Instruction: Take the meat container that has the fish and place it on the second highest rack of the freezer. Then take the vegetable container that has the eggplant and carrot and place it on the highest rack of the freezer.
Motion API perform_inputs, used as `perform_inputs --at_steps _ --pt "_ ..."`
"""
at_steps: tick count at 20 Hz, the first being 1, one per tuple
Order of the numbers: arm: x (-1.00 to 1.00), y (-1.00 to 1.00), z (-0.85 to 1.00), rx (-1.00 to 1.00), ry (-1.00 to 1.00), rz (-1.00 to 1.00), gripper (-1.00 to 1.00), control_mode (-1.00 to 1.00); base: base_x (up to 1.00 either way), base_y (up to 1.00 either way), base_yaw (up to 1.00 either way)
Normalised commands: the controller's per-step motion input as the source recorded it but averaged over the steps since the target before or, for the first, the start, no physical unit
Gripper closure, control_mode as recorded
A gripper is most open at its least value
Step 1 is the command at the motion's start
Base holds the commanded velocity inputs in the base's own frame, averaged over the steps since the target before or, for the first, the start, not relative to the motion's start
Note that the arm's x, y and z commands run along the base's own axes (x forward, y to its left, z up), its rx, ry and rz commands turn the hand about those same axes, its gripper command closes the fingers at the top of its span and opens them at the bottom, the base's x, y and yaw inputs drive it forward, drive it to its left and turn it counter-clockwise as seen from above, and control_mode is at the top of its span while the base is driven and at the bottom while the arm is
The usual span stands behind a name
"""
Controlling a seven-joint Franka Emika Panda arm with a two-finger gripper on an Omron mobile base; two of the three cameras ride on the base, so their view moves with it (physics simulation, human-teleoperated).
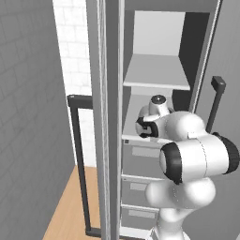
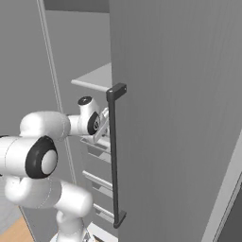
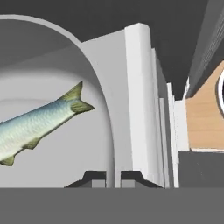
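**Arm reaching into the freezer with the fish bowl**

The arm stretches forward into the open freezer, wrist level with the second highest rack. The gripper pinches the bowl rim, fingers nearly closed. The fish lies inside, head cut off at the left.

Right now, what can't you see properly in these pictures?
- The fish: in the hand view its head is cut off by the left edge.
- The fish's bowl: its rim runs past the hand view's left edge.
- The hand: in the right base view the open door partly hides it at the second highest rack.
- The freezer: in the right base view its open door covers most shelves.
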Motion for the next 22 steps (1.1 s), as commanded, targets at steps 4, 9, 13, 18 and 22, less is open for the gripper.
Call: perform_inputs --at_steps 4,9,13,18,22 --pt "0.62 -0.10 -0.17 0.00 0.00 -0.02 1.00 -1.00 0.00 0.00 0.00" --pt "0.48 -0.04 -0.28 0.00 0.01 0.00 1.00 -1.00 0.00 0.00 0.00" --pt "0.26 -0.05 -0.39 0.00 0.00 -0.01 1.00 -1.00 0.00 0.00 0.00" --pt "0.02 0.00 -0.03 0.00 -0.01 0.00 1.00 -1.00 0.00 0.00 0.00" --pt "0.00 0.00 0.00 0.00 0.00 0.00 1.00 -1.00 0.00 0.00 0.00"
